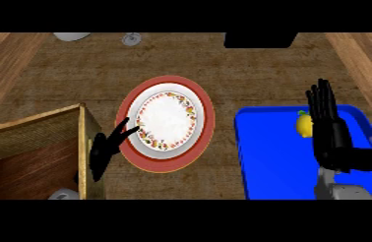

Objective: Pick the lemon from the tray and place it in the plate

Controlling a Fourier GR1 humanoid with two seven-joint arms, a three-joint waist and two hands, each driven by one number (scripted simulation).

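Note:
A yellow lemon (pixel 304 125) lies in the blue tray (pixel 280 157) at the right, near its far edge. My right hand (pixel 330 133) hovers over the tray just right of the lemon, fingers straight and pointing away; it partly hides the fruit's right side. A white plate (pixel 167 119) with a flowered rim sits on a red charger (pixel 205 119) at the centre of the counter. My left hand (pixel 105 147) rests open at the charger's left edge, its thumb reaching toward the plate.
An open wooden box (pixel 44 152) stands at the lower left, under my left hand. A white object (pixel 71 36), a small glass (pixel 131 39) and a black block (pixel 260 40) sit along the far edge. Wooden borders flank both sides.

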